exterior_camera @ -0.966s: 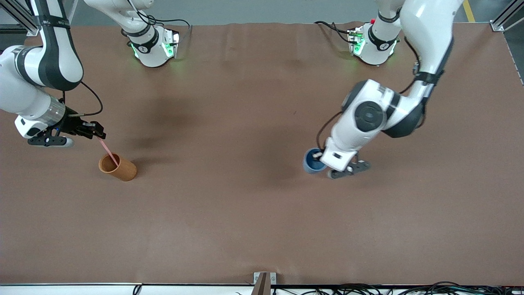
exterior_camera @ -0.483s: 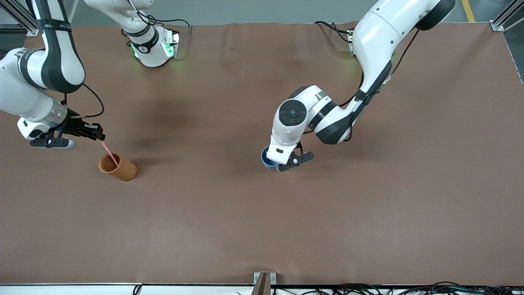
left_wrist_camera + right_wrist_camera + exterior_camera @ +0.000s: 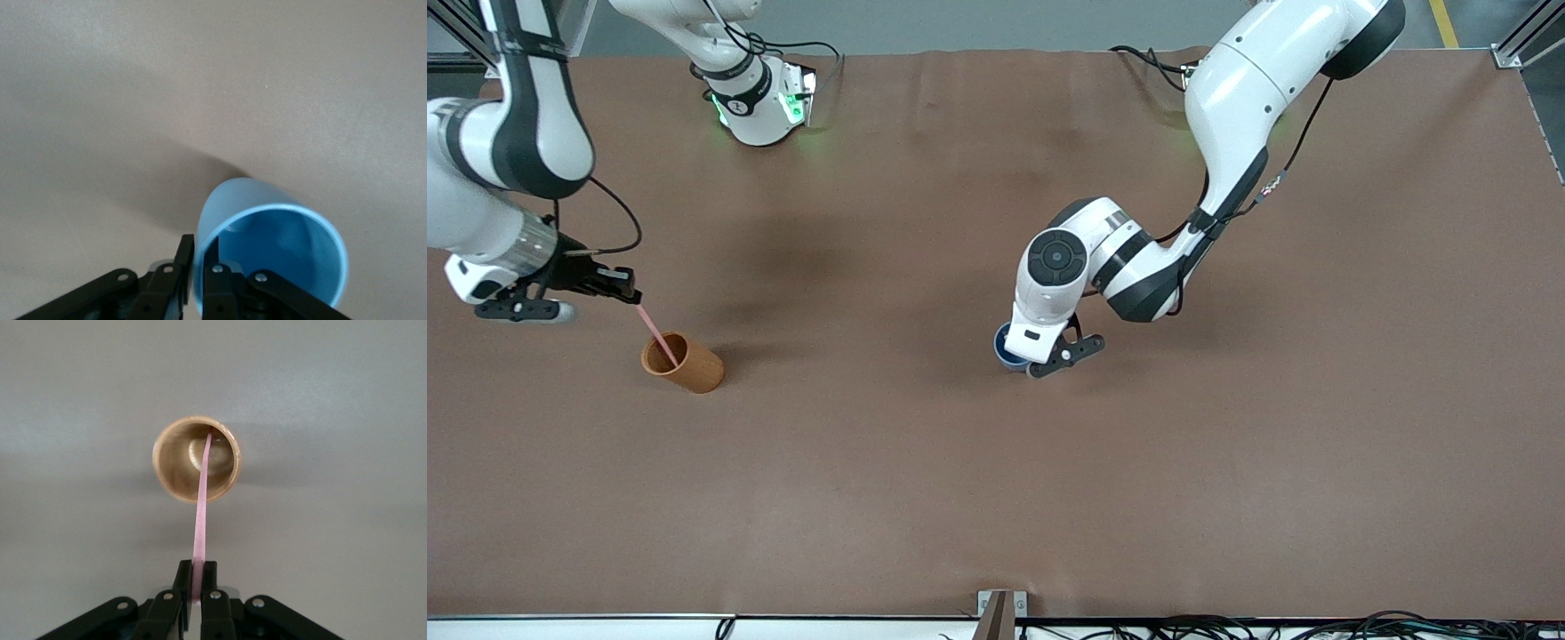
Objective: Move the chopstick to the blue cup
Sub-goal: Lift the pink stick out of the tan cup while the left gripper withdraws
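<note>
The pale pink chopstick (image 3: 201, 513) leans up out of the orange-brown cup (image 3: 683, 363), its lower end still inside. My right gripper (image 3: 197, 577) is shut on the chopstick's upper end, above the cup (image 3: 196, 459) and toward the right arm's end of the table; in the front view this gripper (image 3: 630, 292) holds the chopstick (image 3: 655, 334) at a slant. My left gripper (image 3: 199, 257) is shut on the wall of the light-blue cup (image 3: 273, 247), one finger inside and one outside. That blue cup (image 3: 1003, 348) shows partly under the left hand (image 3: 1027, 356) near the table's middle.
The brown table cover (image 3: 960, 498) is bare around both cups. The two arm bases (image 3: 760, 102) stand along the edge farthest from the front camera. Cables and a bracket (image 3: 1000, 609) lie at the nearest edge.
The left arm has carried the blue cup toward the table's middle. The right gripper has shut on the chopstick and drawn slightly toward the right arm's end.
</note>
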